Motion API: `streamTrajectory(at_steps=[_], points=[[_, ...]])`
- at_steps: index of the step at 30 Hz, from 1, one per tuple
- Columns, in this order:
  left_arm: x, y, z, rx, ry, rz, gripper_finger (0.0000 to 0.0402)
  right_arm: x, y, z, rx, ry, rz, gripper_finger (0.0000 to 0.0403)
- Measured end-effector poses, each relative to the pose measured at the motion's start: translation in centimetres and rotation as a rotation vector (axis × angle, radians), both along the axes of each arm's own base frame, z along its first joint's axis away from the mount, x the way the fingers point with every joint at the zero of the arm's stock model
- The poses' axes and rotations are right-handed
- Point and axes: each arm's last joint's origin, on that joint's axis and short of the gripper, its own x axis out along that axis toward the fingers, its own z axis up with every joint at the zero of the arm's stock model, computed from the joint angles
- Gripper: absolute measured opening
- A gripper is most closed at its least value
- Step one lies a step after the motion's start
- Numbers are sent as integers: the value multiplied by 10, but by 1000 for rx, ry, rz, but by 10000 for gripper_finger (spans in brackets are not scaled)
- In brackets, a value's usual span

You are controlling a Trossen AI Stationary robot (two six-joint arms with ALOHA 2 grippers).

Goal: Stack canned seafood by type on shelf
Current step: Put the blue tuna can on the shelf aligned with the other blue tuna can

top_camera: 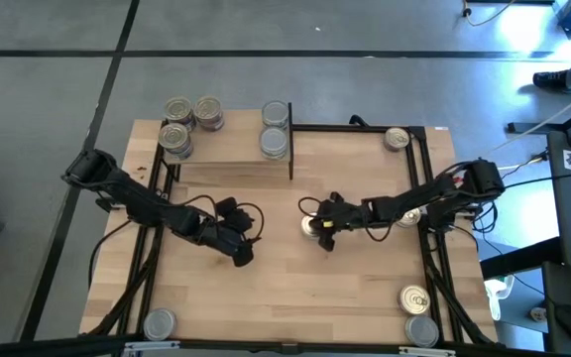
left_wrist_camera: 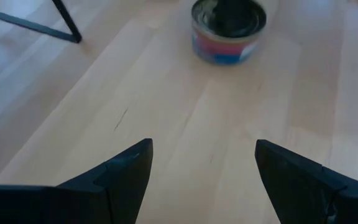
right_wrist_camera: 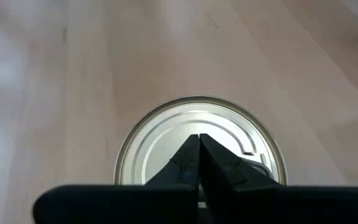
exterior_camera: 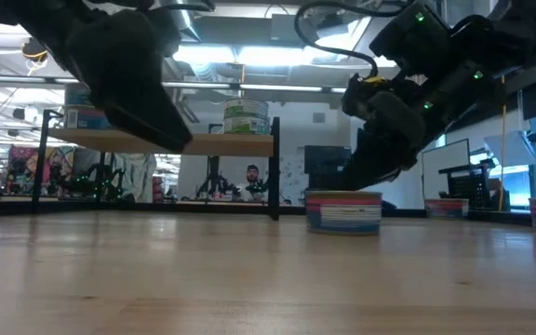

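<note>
A short tin (exterior_camera: 343, 212) with a red, white and blue label and a plain silver lid (right_wrist_camera: 160, 134) stands on the tabletop at mid-table. My right gripper (top_camera: 323, 233) is shut and slants down over that lid. My left gripper (top_camera: 244, 253) hovers open above bare wood to the tin's left, with the tin (left_wrist_camera: 227, 34) ahead of it and nothing between its fingers. The shelf (top_camera: 228, 151) at the far left carries several tins: a cluster at its left end (top_camera: 178, 124) and a stack of two at its right end (top_camera: 276, 129). My right gripper's shut fingertips (right_wrist_camera: 199, 140) stand over the middle of the tin's silver lid, slanting down from the table's right side. I cannot tell whether they touch the lid. The tin stands upright on the table.
One tin (top_camera: 397, 139) sits at the far right of the table, two (top_camera: 416, 312) at the near right corner, and one (top_camera: 159, 322) at the near left corner. Black frame rails (top_camera: 426, 198) run along the table's sides. Bare wood lies between the grippers and the near edge.
</note>
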Motion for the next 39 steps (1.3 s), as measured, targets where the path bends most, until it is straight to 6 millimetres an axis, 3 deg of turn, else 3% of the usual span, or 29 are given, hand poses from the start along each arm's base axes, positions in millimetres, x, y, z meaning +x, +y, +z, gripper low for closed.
streamTrajectory(at_steps=[7, 12, 18, 21, 27, 33, 39], points=[[22, -3, -11, 45, -84, -66, 280, 21, 5, -6, 2, -23, 34, 12], [37, -2, -20, 67, -140, -99, 280, 39, 13, 0, -55, -42, 121, 12], [48, 3, -20, 85, -192, -115, 280, 41, 23, 31, -115, -95, 212, 12], [52, 6, -18, 62, -227, -146, 277, 32, 22, 48, -131, -83, 221, 12], [59, 15, -18, 18, -238, -163, 207, 7, 17, 76, -140, -19, 221, 12], [86, 14, -13, -44, -191, -254, 128, -4, 15, 84, -144, 19, 221, 12], [103, 18, -10, -35, -2, -244, 100, -3, 15, 80, -145, 31, 221, 12]])
